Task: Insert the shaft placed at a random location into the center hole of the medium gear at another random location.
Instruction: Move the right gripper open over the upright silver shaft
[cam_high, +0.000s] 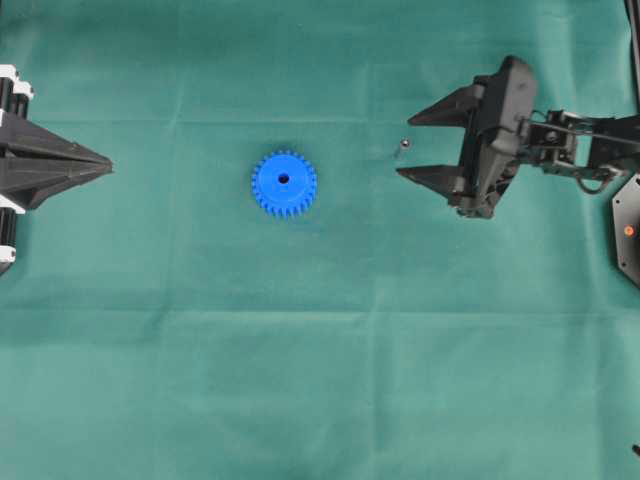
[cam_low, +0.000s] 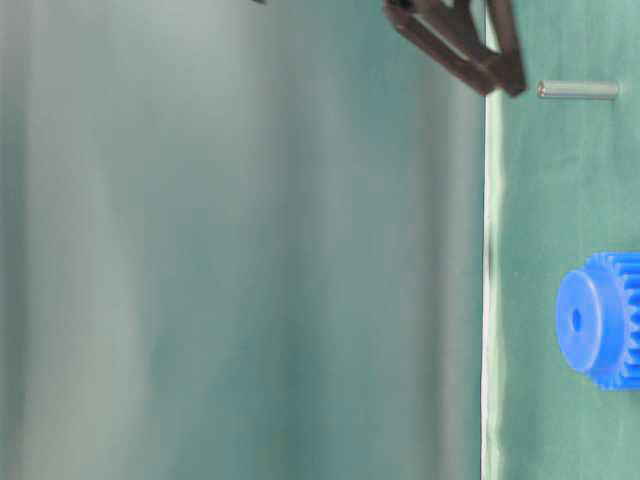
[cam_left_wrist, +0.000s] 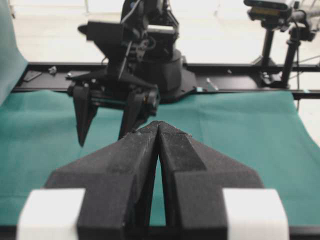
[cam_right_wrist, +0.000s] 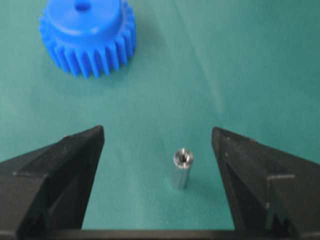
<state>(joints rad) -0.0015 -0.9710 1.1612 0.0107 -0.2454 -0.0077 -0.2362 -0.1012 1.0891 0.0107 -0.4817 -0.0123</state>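
The blue medium gear (cam_high: 284, 183) lies flat on the green cloth, its center hole (cam_high: 283, 180) facing up. It also shows in the right wrist view (cam_right_wrist: 90, 35) and the table-level view (cam_low: 598, 320). The silver shaft (cam_high: 402, 149) stands upright on the cloth, right of the gear. My right gripper (cam_high: 406, 146) is open, one finger on each side of the shaft (cam_right_wrist: 181, 169), not touching it. My left gripper (cam_high: 105, 162) is shut and empty at the left edge, far from the gear; the left wrist view (cam_left_wrist: 158, 125) shows its tips pressed together.
The green cloth (cam_high: 320, 380) covers the whole table. A black mount with an orange dot (cam_high: 628, 232) sits at the right edge. Camera stands (cam_left_wrist: 272, 35) rise behind the right arm's base (cam_left_wrist: 150, 55), beyond the cloth.
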